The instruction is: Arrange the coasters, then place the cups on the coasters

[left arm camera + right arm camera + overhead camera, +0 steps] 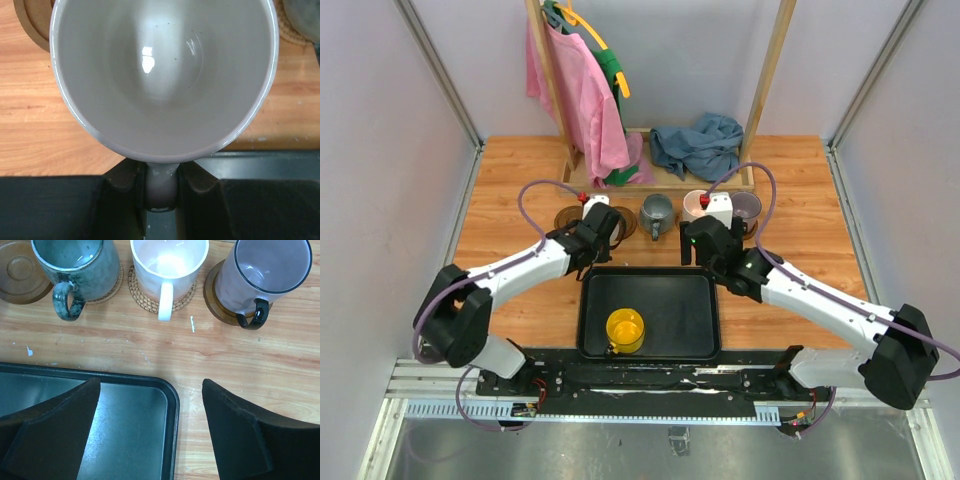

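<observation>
My left gripper [161, 176] is shut on the handle of the white cup [165, 75], held above the wood just behind the tray. A dark brown coaster [31, 24] shows at its upper left. In the top view the left gripper [599, 226] hides this cup. My right gripper [151, 390] is open and empty over the tray's far right corner. Beyond it the grey cup [75, 262] and the pale pink cup [169, 262] stand on woven coasters [142, 299]. The purple cup [265, 275] stands on a brown coaster [216, 302]. The yellow cup [625, 329] stands in the tray.
The black tray [695, 320] lies at the near middle between the arms. A wooden rack [660, 178] with pink and green cloths and a blue-grey rag [698, 145] stands at the back. Two empty brown coasters lie left of the grey cup.
</observation>
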`<action>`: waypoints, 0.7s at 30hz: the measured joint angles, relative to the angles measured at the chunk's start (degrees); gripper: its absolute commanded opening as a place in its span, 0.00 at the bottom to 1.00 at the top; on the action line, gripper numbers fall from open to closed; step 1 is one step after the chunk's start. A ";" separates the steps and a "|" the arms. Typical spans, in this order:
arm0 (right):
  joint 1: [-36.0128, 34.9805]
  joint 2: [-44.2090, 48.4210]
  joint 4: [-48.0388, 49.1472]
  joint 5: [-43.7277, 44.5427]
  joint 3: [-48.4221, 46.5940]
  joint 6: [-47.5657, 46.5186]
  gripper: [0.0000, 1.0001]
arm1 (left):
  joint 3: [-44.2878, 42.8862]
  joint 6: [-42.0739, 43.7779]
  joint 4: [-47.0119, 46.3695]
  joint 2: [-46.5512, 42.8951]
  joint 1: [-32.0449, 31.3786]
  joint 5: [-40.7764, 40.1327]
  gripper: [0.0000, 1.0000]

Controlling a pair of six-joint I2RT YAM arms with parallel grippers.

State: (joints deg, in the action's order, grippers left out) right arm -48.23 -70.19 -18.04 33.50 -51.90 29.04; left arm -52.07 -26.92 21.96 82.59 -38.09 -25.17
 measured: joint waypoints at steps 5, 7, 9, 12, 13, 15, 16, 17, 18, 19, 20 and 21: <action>0.55 0.68 -0.04 0.20 0.13 -0.57 0.85 | -4.11 1.86 -0.66 5.86 3.21 2.23 0.01; 0.90 0.66 -0.07 0.20 0.13 -0.61 0.85 | -6.21 2.78 -0.94 8.11 4.26 3.43 0.00; 1.05 0.66 -0.07 0.17 0.13 -0.63 0.85 | -8.28 3.67 -1.25 10.25 5.14 4.07 0.00; 1.16 0.48 -0.04 0.15 0.13 -0.66 0.85 | -11.63 4.66 -1.25 13.29 6.19 4.90 0.01; 1.16 0.39 -0.07 0.15 0.13 -0.66 0.86 | -12.44 4.83 -1.27 14.03 6.34 5.11 0.01; 1.33 0.20 -0.07 0.11 0.13 -0.68 0.86 | -14.53 5.09 -1.22 15.87 6.69 5.73 0.01; 1.44 0.11 -0.04 0.07 0.11 -0.68 0.86 | -15.56 5.18 -1.18 16.79 6.80 6.05 0.00; 1.53 0.07 -0.09 0.07 0.13 -0.68 0.86 | -16.26 5.25 -1.18 17.42 6.84 6.27 0.00; 1.55 0.07 -0.09 0.07 0.13 -0.68 0.86 | -17.05 5.27 -1.05 18.12 6.88 6.60 0.00; 1.55 0.07 -0.07 0.07 0.11 -0.70 0.86 | -17.53 5.25 -0.85 18.56 6.88 6.84 0.01; 1.55 0.07 -0.07 0.04 0.11 -0.70 0.87 | -18.10 5.25 -0.63 19.06 6.88 7.15 0.00; 1.55 0.07 -0.09 0.02 0.11 -0.72 0.87 | -18.62 5.22 -0.50 19.58 6.88 7.45 0.00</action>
State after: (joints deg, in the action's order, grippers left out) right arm -46.68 -70.13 -18.13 33.52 -51.79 28.32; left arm -70.70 -21.69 21.45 102.17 -31.20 -17.72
